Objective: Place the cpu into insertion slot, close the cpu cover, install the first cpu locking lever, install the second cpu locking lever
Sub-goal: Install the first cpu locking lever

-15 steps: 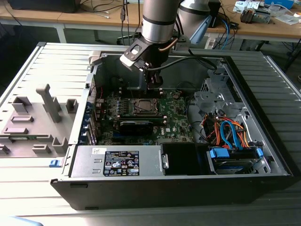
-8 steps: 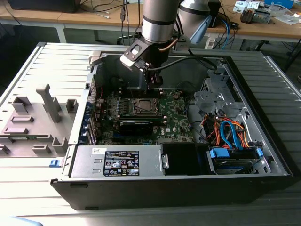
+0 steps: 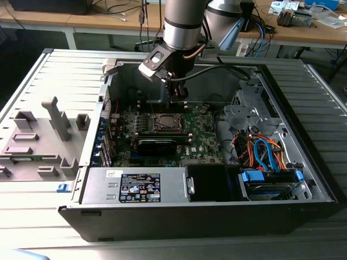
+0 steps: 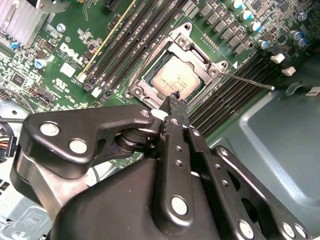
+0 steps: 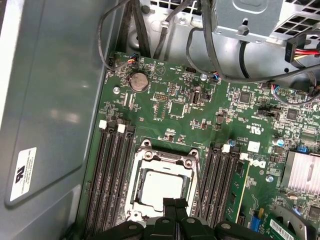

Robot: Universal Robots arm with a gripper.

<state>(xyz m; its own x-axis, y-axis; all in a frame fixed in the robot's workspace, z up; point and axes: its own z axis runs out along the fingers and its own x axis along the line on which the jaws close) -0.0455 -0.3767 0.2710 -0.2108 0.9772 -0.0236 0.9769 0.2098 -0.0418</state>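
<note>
One arm point(image 3: 181, 27) reaches down from the far side into an open computer case point(image 3: 303, 179) that lies on its side on a ribbed grey table point(image 3: 70, 70). Its gripper point(image 3: 177, 99) hangs over the far edge of the insertion slot point(image 3: 165, 122), which sits near the middle of the green motherboard point(image 3: 203, 135).

In both wrist views the two black fingers point(image 5: 169, 204) are pressed tip to tip with nothing held between them. The tips are just at the slot's metal border, but I cannot tell whether they touch it.

The cpu point(image 4: 176, 80) sits flat inside the slot. Its silver top shows through the window of the cpu cover point(image 5: 162, 158), which lies down over it. In the second wrist view a thin locking lever point(image 4: 250, 81) juts from one corner of the slot, out across the black memory slots point(image 4: 230, 95).

A coin cell point(image 5: 138, 81) and a finned heatsink point(image 5: 302, 172) also sit on the board. Against the near wall of the case lies a silver power supply point(image 3: 135, 187). Blue and orange cables point(image 3: 265, 151) bunch at the exterior view's right. A grey moulded fixture point(image 3: 43, 135) rests on the table at the exterior view's left.
</note>
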